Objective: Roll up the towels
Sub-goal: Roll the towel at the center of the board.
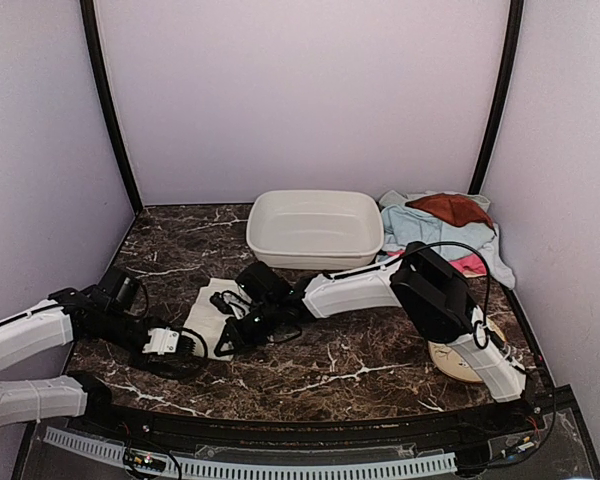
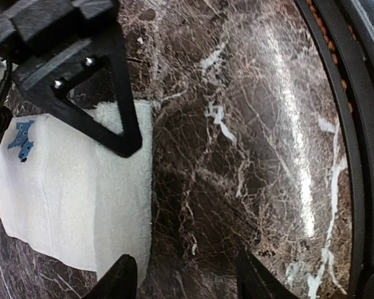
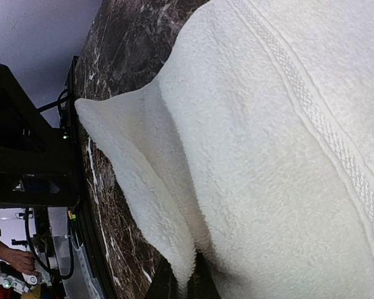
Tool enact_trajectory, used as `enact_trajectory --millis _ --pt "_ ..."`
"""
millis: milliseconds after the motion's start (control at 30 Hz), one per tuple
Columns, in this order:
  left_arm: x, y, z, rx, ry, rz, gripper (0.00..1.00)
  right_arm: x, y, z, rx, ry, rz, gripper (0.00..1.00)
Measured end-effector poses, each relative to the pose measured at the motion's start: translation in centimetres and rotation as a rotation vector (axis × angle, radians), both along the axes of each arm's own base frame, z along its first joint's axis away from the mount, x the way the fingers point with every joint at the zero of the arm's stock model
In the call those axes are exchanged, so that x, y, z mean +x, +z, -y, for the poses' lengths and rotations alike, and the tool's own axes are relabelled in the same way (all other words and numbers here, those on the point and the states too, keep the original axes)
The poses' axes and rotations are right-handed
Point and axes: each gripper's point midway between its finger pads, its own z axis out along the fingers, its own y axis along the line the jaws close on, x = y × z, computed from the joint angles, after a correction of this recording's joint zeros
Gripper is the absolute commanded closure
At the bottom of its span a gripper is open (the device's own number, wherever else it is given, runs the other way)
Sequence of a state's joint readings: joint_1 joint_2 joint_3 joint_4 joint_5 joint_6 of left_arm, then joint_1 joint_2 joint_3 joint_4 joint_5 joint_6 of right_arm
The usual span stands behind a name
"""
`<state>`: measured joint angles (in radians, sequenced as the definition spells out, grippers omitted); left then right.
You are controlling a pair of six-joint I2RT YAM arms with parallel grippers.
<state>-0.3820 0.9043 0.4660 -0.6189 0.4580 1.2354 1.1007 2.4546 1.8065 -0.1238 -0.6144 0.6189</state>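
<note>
A cream-white towel [image 1: 204, 305] with a small blue mark [image 2: 22, 141] lies flat on the marble left of centre. My right gripper [image 3: 190, 283] is shut on a fold of that towel's edge and holds the fold a little off the table; in the top view the right gripper [image 1: 228, 335] sits at the towel's near right corner. My left gripper [image 2: 187, 280] is open just beside the towel's edge, over bare marble, with one finger [image 2: 119, 279] by the cloth and nothing between its fingers. More towels, light blue [image 1: 425, 228], rust-brown [image 1: 450, 208] and pink [image 1: 468, 265], are piled at the back right.
A white rectangular basin [image 1: 315, 228] stands at the back centre. A round beige disc [image 1: 458, 362] lies under the right arm near the right edge. The right arm [image 1: 360, 290] stretches across the middle of the table. Purple walls close in three sides.
</note>
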Motion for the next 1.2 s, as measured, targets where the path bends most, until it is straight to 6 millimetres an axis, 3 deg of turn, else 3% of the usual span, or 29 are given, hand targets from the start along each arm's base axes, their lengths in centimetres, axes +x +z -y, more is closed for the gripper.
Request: enact_trajectory --millis 200,367,633,800,867,967,1100,1167,1200 --pt "0.8 -2.3 -0.6 0.053 -0.047 0.127 0.43 -0.4 0.1 0.1 0.000 -0.011 -0.071 1.00" --pt "2.5 -3.1 -0.4 0.085 -0.045 0.157 0.44 -0.4 0.2 0.2 -0.002 -0.015 -0.090 1.00" --pt "3.6 -3.1 0.0 0.097 -0.049 0.174 0.48 -0.2 0.1 0.5 -0.001 -0.013 -0.111 1.00" --pt "4.0 -3.9 0.0 0.121 -0.048 0.148 0.58 -0.4 0.2 0.5 0.004 -0.012 -0.132 1.00" --pt "4.4 -4.1 0.1 0.126 -0.046 0.144 0.68 -0.5 0.2 0.5 0.007 -0.013 -0.142 1.00" --pt "4.7 -4.2 0.1 0.129 -0.037 0.144 0.87 -0.4 0.2 0.6 0.010 -0.019 -0.156 0.86" --pt "5.1 -4.1 0.3 0.135 -0.026 0.119 0.94 -0.2 0.5 0.6 0.024 -0.023 -0.161 0.65" --pt "5.1 -4.0 0.4 0.139 -0.010 0.074 0.96 -0.1 0.9 1.0 0.034 -0.031 -0.149 0.37" --pt "5.2 -3.8 0.5 0.139 -0.003 0.049 0.96 0.1 1.2 1.5 0.037 -0.042 -0.134 0.09"
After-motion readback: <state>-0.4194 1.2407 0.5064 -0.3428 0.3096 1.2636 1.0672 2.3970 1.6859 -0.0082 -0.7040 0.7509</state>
